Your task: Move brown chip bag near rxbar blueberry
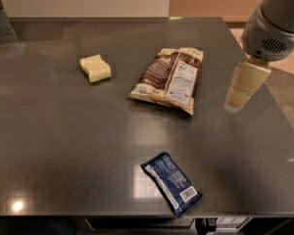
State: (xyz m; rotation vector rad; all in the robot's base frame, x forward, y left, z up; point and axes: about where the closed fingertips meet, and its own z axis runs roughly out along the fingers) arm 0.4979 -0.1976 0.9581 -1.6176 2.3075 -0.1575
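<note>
The brown chip bag (169, 77) lies flat on the dark grey table (63, 146), right of centre, with its white label panel facing up. The rxbar blueberry (171, 181) lies flat near the front edge, below the bag and well apart from it. My gripper (241, 93) hangs from the grey-white arm (277, 23) at the right. It is above the table, to the right of the bag and not touching it. It holds nothing that I can see.
A pale yellow sponge block (95, 68) lies left of the bag. The table's right edge runs just beyond the gripper, with floor past it. A wall stands behind the far edge.
</note>
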